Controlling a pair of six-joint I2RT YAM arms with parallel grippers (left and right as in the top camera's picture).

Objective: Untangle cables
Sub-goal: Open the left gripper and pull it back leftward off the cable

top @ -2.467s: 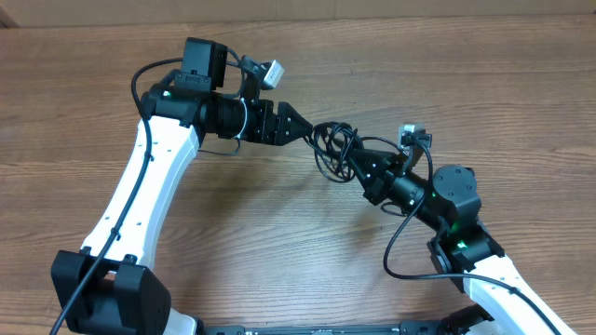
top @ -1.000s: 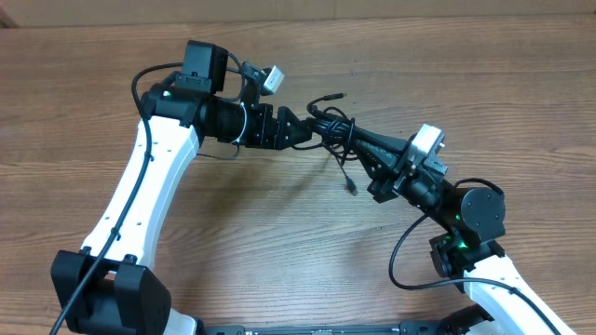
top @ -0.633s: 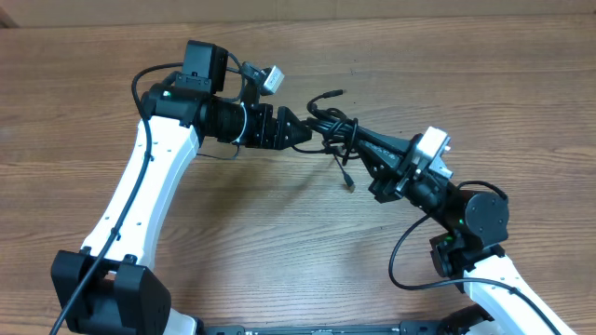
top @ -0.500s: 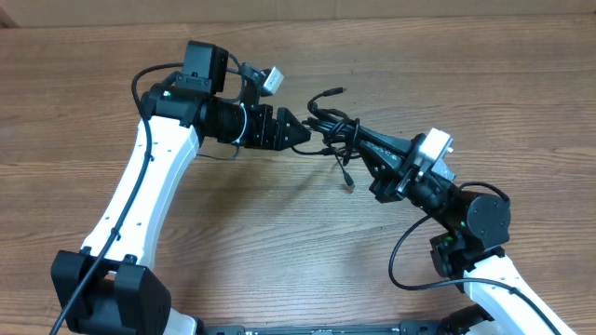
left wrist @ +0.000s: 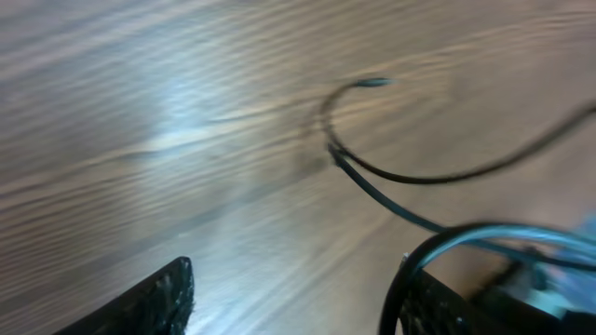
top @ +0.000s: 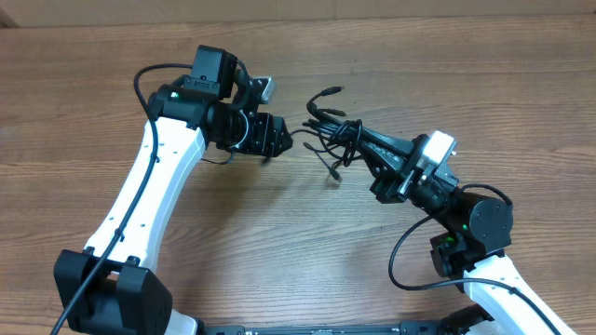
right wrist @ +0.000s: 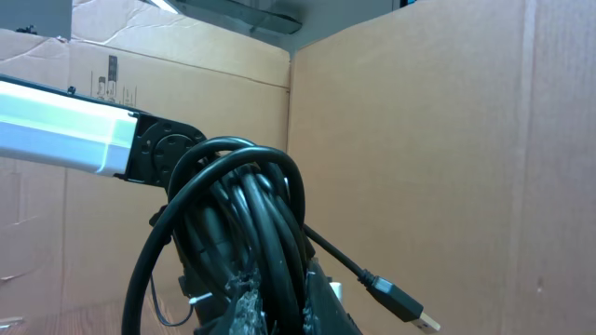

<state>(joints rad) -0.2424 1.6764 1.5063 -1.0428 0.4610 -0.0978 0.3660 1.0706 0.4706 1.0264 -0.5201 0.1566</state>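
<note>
**Overhead.** The cables (top: 337, 132) are sitting bunched just above frame centre, over the wooden table (top: 279, 251). The right gripper (top: 363, 144) is reaching in from 4 o'clock, its jaws pressed together on the bunch. One plug end (top: 328, 92) is sticking out toward 12 o'clock. A loose end (top: 331, 171) is dangling toward 6 o'clock. The left gripper (top: 282, 141) is sitting at 9 o'clock of the bunch, near it, with a cable strand running between them. Free wood is lying wide from 6 to 8 o'clock between the two arms, and from 1 to 3 o'clock out to the frame edge. The far table edge is running along 12 o'clock, with cardboard (top: 372, 7) beyond it.

**Left wrist.** The view is blurring. The dark fingers (left wrist: 168, 293) are showing at 7 and 5 o'clock, standing wide apart with wood and a black loop between them. A thin loose strand (left wrist: 400, 177) is arcing across the wood at 1 o'clock. A thicker black loop (left wrist: 484, 231) is curving by the 5 o'clock finger; I cannot tell whether it is cable or arm wiring.

**Right wrist.** The cables are filling the centre, rising from 6 o'clock, with the fingertips showing at the bottom. A USB-style plug (right wrist: 402, 305) is poking out toward 4 o'clock. A white arm link (right wrist: 65, 130) is crossing at 9 o'clock. A cardboard wall (right wrist: 447, 140) is closing off the background.
</note>
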